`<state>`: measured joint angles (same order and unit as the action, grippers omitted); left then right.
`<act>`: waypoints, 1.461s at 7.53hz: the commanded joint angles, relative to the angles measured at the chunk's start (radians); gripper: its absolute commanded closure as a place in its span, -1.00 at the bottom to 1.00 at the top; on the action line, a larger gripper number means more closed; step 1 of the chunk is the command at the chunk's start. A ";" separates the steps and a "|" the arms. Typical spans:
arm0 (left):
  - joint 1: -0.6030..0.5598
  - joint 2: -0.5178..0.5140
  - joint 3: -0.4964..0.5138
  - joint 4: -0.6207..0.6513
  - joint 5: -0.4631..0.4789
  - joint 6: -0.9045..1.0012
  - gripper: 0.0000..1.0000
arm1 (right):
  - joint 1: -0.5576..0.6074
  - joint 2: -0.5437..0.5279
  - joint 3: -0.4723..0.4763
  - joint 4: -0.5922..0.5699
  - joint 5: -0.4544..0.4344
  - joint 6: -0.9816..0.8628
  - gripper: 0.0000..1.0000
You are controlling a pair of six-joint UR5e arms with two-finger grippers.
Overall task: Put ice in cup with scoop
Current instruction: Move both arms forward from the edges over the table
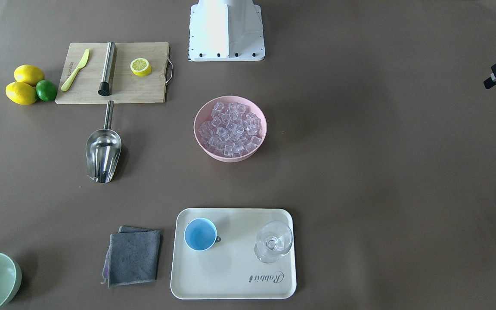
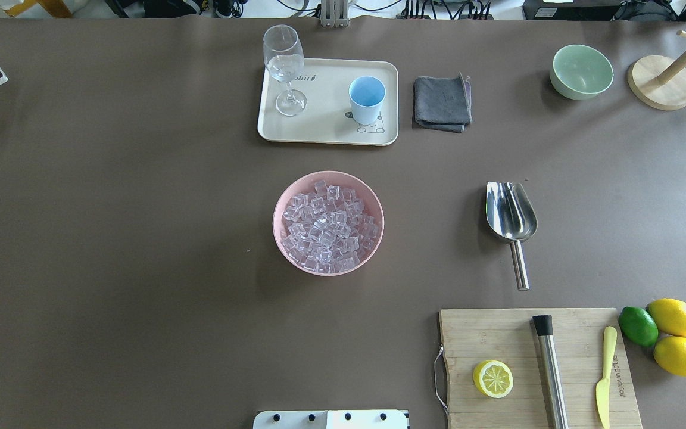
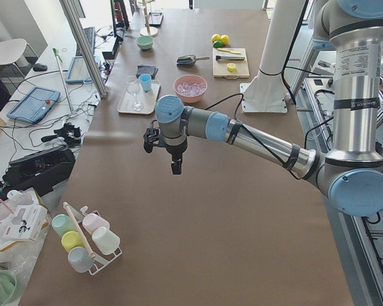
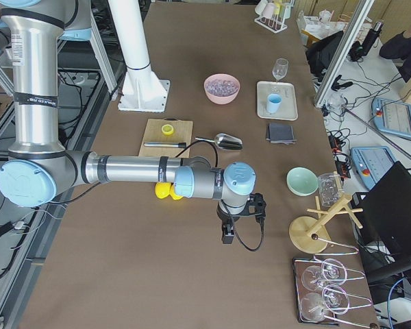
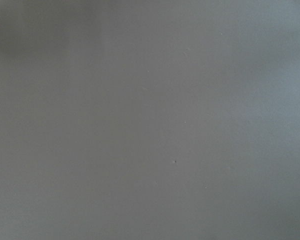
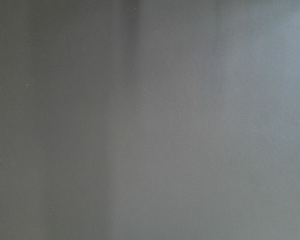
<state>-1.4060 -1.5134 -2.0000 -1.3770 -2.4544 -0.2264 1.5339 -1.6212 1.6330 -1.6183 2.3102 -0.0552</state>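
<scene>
The ice (image 2: 326, 226) is a heap of small clear cubes in a pink bowl (image 2: 277, 208) at mid-table. The light-blue cup (image 2: 367, 98) stands upright and empty on a cream tray (image 2: 319, 128). The steel scoop (image 2: 511, 214) lies on the table to the bowl's right, handle toward the robot. My left gripper (image 3: 176, 167) hangs over bare table far off to the left; it is open. My right gripper (image 4: 227, 236) hangs over bare table far off to the right; I cannot tell its state. Both wrist views show only brown table.
A stemmed glass (image 2: 283, 59) shares the tray. A grey cloth (image 2: 443, 102) and a pale-green bowl (image 2: 581, 71) lie to the tray's right. A cutting board (image 2: 498, 339) with a steel cylinder (image 2: 551, 369), half lemon and knife sits near the robot, lemons and a lime (image 2: 676, 333) beside it.
</scene>
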 commanded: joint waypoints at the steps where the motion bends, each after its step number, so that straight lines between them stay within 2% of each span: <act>1: 0.002 -0.001 0.000 0.004 0.000 -0.001 -0.97 | 0.000 -0.003 0.001 0.009 0.002 0.000 -1.00; 3: 0.010 -0.017 -0.011 0.047 0.006 -0.001 -0.97 | -0.001 0.000 -0.002 0.009 0.002 0.000 -1.00; 4: 0.019 -0.059 -0.016 0.082 0.006 -0.001 -0.97 | -0.001 0.001 -0.001 0.011 0.002 0.000 -1.00; 7: 0.122 -0.093 -0.081 0.076 0.009 -0.001 -0.97 | 0.000 0.001 0.071 0.009 0.003 0.003 -1.00; 8: 0.169 -0.131 -0.086 0.040 0.008 -0.007 -0.97 | -0.006 0.001 0.097 0.009 0.014 0.058 -1.00; 10: 0.255 -0.162 -0.089 -0.057 0.011 -0.132 -0.97 | -0.150 0.001 0.213 0.008 -0.021 0.270 -1.00; 11: 0.280 -0.195 -0.088 -0.062 0.011 -0.133 -0.97 | -0.219 0.001 0.269 0.005 -0.023 0.347 -1.00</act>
<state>-1.1812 -1.6641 -2.0875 -1.3964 -2.4446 -0.3191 1.4297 -1.6198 1.8061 -1.6100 2.3010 0.1434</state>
